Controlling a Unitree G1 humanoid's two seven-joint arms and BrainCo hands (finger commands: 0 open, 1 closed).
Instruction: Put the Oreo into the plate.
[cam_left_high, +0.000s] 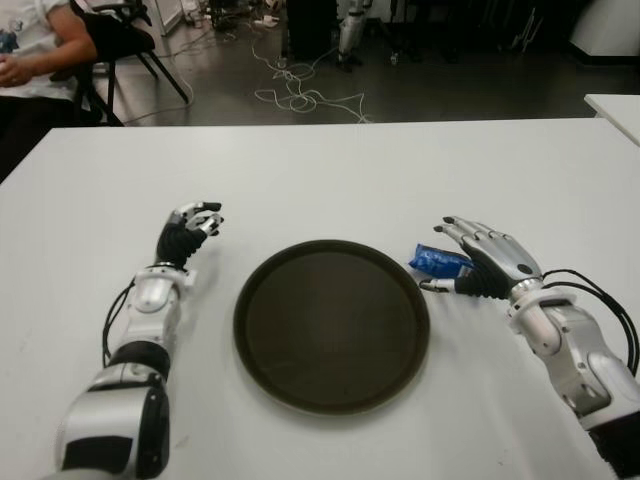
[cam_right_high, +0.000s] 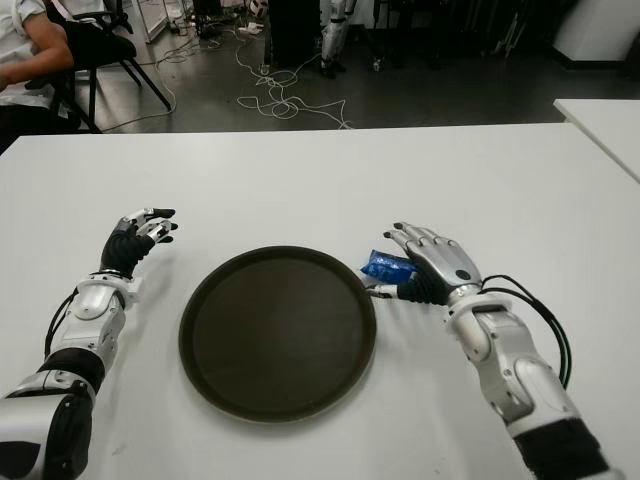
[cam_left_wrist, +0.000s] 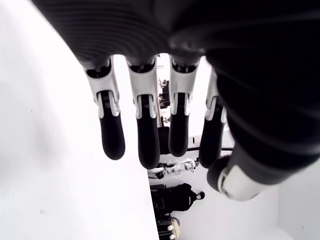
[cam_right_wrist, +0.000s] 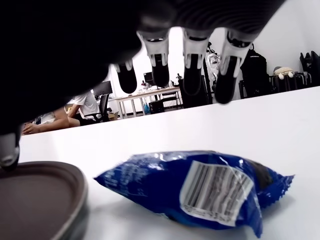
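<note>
A: Why is the right hand so low?
B: Its fingers arch apart over the Oreo, touching nothing, ready to grasp. The packet lies on the desk, just beside the plate.
A: And the left hand?
B: Idle beside the plate's left, fingers relaxed, holding nothing.

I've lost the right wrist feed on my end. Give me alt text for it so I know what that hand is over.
The blue Oreo packet lies on the white table just beneath the right hand, whose fingers hang open above it without touching. The rim of the dark round plate sits right beside the packet, and a seated person shows far behind.
</note>
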